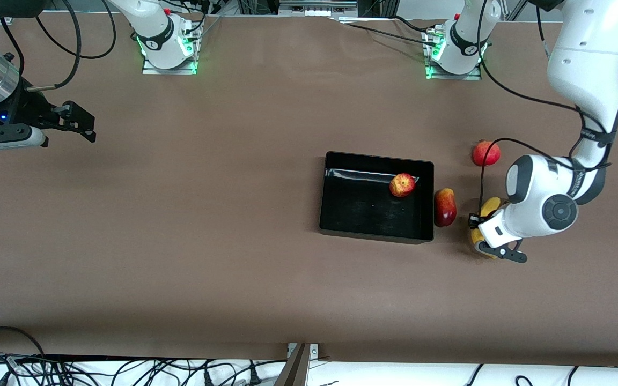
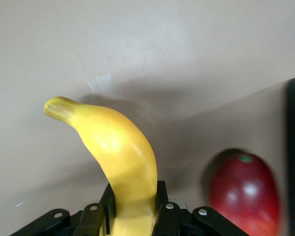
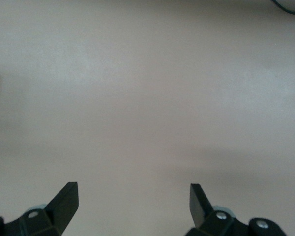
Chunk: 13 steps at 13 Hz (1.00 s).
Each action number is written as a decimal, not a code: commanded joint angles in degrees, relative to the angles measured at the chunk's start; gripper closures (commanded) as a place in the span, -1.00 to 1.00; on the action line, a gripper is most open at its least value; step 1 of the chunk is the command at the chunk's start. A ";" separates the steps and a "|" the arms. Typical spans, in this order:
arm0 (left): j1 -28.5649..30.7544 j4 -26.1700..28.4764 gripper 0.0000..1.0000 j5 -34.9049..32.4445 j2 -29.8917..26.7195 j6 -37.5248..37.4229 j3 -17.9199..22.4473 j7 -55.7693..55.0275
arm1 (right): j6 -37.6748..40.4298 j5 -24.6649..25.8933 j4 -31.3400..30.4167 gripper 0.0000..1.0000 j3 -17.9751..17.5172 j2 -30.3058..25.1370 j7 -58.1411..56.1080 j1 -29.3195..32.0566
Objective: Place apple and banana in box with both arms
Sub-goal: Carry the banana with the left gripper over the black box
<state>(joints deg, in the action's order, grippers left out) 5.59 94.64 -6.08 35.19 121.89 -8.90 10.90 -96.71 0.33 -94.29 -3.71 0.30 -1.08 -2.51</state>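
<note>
I see the right gripper [image 1: 81, 124] hanging with fingers spread over bare table [image 1: 180, 214] at the right arm's end. The apple [image 1: 402, 185] lies in the black box [image 1: 341, 228], against its wall farthest from the front camera. Past a dark-red oval fruit [image 1: 445, 207] just beside the box, toward the left arm's end, my left gripper [image 1: 494, 252] is clenched on the banana [image 2: 118, 152] a little above the table.

You face a desk [image 1: 180, 241] covered in matte brown sheeting, evenly lit. Green indicator lights [image 1: 168, 67] glow at its camera-far edge. Along its camera-near edge, you see tangled black cables [image 1: 100, 370] on a white surface.
</note>
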 commanded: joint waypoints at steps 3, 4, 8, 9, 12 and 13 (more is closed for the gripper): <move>-10.13 -13.51 1.00 -0.07 -5.74 -22.30 -3.76 -0.53 | 1.00 0.28 1.22 -1.00 -0.42 0.32 0.02 0.40; -13.72 -13.51 1.00 0.19 -5.74 -22.48 -3.93 -2.53 | 1.00 0.28 1.22 -1.00 -0.42 0.32 0.02 0.40; -23.76 -12.29 1.00 7.12 -1.28 -18.04 -4.11 -19.92 | 1.00 0.20 1.22 -1.00 -0.42 0.32 0.02 0.40; -25.69 -11.41 1.00 7.05 0.56 -15.13 -4.11 -22.65 | 1.00 0.20 1.22 -1.00 -0.42 0.32 0.11 0.48; -27.30 -11.32 1.00 6.87 3.48 -10.01 -4.02 -25.49 | 1.00 0.11 1.22 -1.00 -0.42 0.32 0.11 0.40; -27.21 -11.06 1.00 6.79 3.92 -10.00 -4.02 -25.49 | 1.00 0.11 1.22 -1.00 -0.42 0.23 0.11 0.48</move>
<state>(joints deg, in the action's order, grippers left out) -21.82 83.73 -0.31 39.26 111.98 -13.57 -14.29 -96.71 0.33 -94.26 -3.72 0.31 -1.08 -2.50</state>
